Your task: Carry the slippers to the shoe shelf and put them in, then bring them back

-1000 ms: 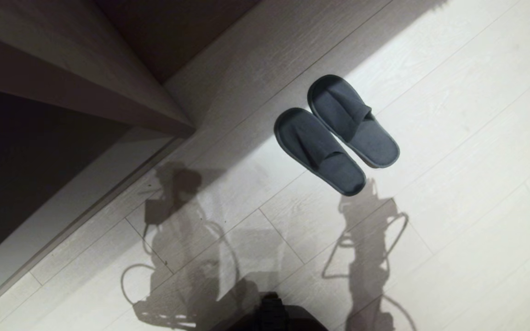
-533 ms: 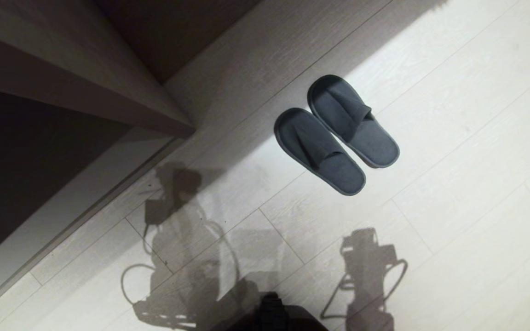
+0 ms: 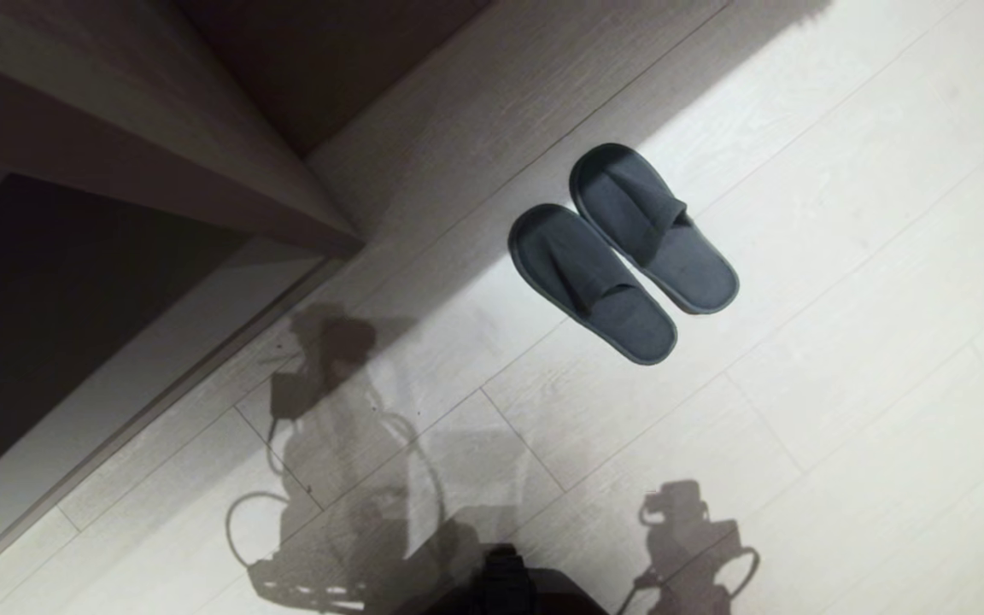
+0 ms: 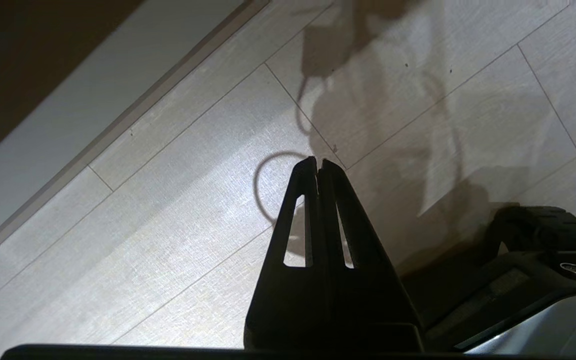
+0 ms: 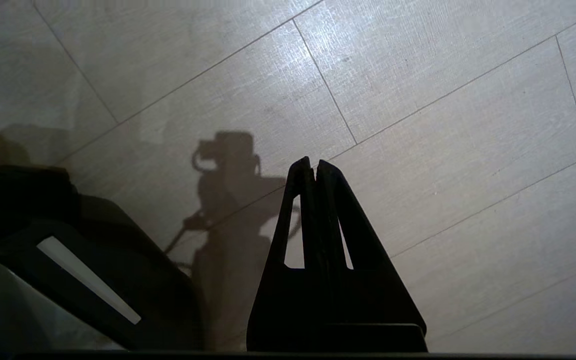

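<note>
While the pair of dark grey-blue soft fabric slippers (image 3: 623, 253) is lying side by side on the pale plank floor (image 3: 842, 342), right of the taupe wood-grain shoe shelf (image 3: 142, 145), both tools, left (image 4: 317, 162) and right (image 5: 312, 164), are hanging pressed together and empty; judging by this, the task is looking finished or unstarted, with any pickup needing fingers parted.

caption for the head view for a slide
Pair of slippers lying side by side on the pale plank floor, near the shoe shelf corner.

A home entrance or hallway: pale wood-plank floor (image 3: 842, 384), a pair of fabric slippers (image 3: 624, 252) left out, and a low wood-grain shoe shelf (image 3: 142, 145) beside them
</note>
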`<state>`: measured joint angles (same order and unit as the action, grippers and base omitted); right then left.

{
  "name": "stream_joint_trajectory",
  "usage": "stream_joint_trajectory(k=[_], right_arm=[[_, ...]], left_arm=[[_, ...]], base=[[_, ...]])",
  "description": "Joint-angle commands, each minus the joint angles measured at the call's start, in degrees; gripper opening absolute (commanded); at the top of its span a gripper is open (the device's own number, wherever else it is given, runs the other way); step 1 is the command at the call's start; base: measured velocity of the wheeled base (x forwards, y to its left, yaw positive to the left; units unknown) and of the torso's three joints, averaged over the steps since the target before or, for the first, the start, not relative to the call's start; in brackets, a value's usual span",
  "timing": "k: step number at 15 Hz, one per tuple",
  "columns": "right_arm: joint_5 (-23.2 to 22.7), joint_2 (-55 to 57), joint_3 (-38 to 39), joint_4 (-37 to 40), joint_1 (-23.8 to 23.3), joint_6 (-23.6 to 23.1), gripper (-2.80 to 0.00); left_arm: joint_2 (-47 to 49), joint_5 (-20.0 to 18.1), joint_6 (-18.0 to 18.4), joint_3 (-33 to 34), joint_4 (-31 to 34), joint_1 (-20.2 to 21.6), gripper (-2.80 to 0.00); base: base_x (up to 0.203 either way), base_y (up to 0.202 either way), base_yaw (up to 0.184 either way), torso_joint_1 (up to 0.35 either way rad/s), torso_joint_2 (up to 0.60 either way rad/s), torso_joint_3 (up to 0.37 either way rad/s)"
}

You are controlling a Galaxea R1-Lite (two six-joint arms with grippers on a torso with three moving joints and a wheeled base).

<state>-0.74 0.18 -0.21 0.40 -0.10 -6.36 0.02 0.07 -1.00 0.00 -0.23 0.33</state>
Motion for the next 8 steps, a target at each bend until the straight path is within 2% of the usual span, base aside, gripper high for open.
stream_joint_trajectory(k=[1, 8], right_arm=[[0.0, -0.1, 0.0, 0.0, 0.0, -0.1, -2.80], [0.0, -0.1, 0.0, 0.0, 0.0, -0.2, -2.80]], left_arm=[[0.0, 0.0, -0.1, 0.0, 0.0, 0.0, -2.80], [0.0, 0.0, -0.3, 0.0, 0.0, 0.0, -2.80]], base=[[0.000, 0.000, 0.000, 0.002, 0.00, 0.164], [0.000, 0.000, 0.000, 0.001, 0.00, 0.200]])
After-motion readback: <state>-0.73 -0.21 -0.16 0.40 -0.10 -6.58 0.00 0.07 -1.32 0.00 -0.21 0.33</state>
